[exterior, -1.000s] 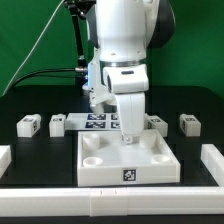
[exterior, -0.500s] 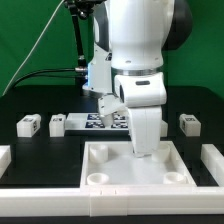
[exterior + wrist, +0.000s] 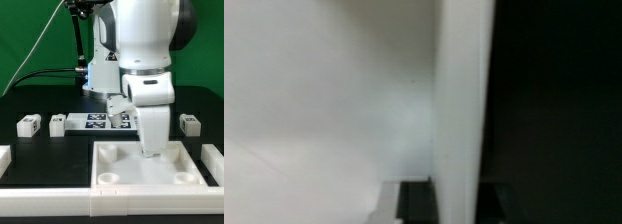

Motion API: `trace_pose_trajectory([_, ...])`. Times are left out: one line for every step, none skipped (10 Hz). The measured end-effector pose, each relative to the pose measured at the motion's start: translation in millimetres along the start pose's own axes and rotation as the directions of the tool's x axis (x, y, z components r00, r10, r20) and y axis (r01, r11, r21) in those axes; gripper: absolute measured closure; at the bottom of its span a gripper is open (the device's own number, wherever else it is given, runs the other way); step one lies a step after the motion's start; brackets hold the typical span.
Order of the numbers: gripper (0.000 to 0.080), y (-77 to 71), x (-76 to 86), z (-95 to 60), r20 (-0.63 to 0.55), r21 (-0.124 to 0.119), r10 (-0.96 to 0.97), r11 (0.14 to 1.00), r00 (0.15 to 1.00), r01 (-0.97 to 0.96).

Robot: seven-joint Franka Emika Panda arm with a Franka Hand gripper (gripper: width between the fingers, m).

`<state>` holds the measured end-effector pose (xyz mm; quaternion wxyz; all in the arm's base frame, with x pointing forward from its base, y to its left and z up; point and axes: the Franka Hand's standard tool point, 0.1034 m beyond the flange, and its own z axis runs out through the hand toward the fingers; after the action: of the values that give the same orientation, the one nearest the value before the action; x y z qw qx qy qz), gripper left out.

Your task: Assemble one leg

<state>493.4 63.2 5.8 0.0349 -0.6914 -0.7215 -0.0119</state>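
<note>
Legs lie loose in the middle band of the exterior view. The left leg (image 3: 28, 124) and second leg (image 3: 57, 124) are side by side at middle left, and the right leg (image 3: 188, 122) is at middle right. None is lifted or fitted.

What changed is the white square panel (image 3: 125, 165): over the last second it has slid toward the lower right of the frame. The gripper (image 3: 152, 150) has travelled with it and is closed on its back rim. The marker board (image 3: 98, 122) behind has not moved.

The arm's body hides the jaws in the exterior view, but the wrist view shows a white surface up close, and the hand is clamped.

This looks like positioning the panel first; leg assembly seems still ahead.
</note>
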Motion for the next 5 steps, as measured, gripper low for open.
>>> trace_pose_trajectory([0.0735, 0.1, 6.7, 0.3, -0.001, 0.007, -0.009, 1.0, 1.0, 0.009])
trace_pose_trajectory([0.0735, 0.9, 13.3, 0.3, -0.001, 0.015, -0.012, 1.0, 1.0, 0.012])
trace_pose_trajectory([0.0735, 1.1, 15.5, 0.4, 0.002, 0.031, -0.017, 0.999, 1.0, 0.017])
trace_pose_trajectory([0.0735, 0.5, 14.0, 0.0, 0.007, 0.048, -0.015, 0.999, 1.0, 0.014])
trace_pose_trajectory([0.0665, -0.2, 13.9, 0.5, 0.007, 0.048, -0.014, 0.999, 1.0, 0.014])
